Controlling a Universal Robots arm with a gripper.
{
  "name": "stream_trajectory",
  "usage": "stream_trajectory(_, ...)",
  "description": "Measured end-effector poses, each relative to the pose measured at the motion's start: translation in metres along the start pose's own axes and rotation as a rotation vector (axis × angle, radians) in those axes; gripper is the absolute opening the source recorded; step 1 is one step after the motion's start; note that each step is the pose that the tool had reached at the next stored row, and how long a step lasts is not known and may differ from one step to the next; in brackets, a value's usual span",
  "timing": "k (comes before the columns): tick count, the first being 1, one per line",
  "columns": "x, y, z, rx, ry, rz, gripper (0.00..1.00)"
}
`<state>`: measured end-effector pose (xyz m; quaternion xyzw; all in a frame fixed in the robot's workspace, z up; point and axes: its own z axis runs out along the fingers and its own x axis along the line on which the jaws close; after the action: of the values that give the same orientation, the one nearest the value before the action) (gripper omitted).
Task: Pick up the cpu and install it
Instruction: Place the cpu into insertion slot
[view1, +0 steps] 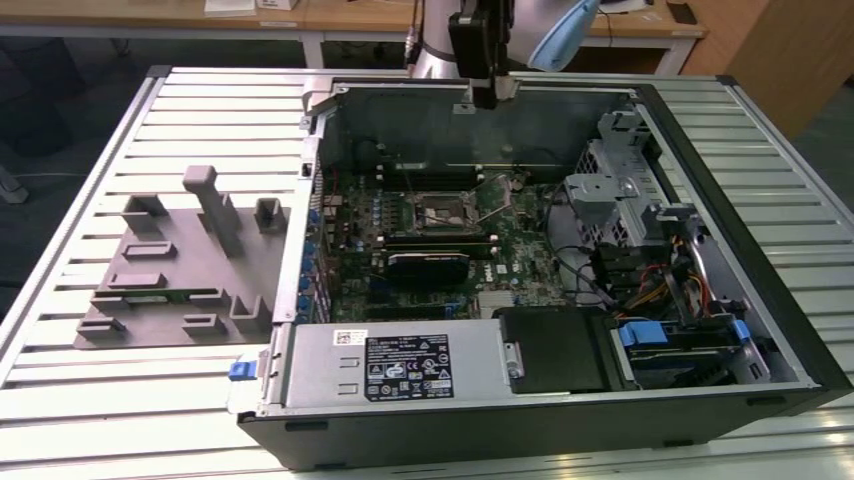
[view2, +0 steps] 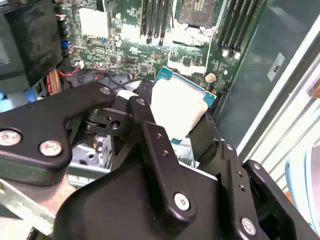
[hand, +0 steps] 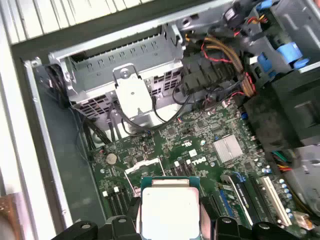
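Squarely between the jaws, cpu (hand: 170, 212).

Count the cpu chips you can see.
1. The cpu is clamped in the gripper, above the motherboard inside the open case. Case parts could hide another.

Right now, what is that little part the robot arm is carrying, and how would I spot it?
Find the open computer case on the slatted table; the black gripper hangs above it. Pinched in it is the cpu, a small flat square. Its silvery-white top and thin green rim set it apart from the dark metal-framed socket inside the case.
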<state>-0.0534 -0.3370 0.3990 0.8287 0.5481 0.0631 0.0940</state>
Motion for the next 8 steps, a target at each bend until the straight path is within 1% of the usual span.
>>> stream_trajectory(2,0.0,-0.0002,0.0012,0.0181,-0.0072,-0.002,0.55)
stream_trajectory(3,0.0,-0.0003,0.0013,0.0196,-0.0079,-0.002,0.55)
stream_trajectory(8,0.0,-0.0003,0.0012,0.0202,-0.0082,-0.002,0.55)
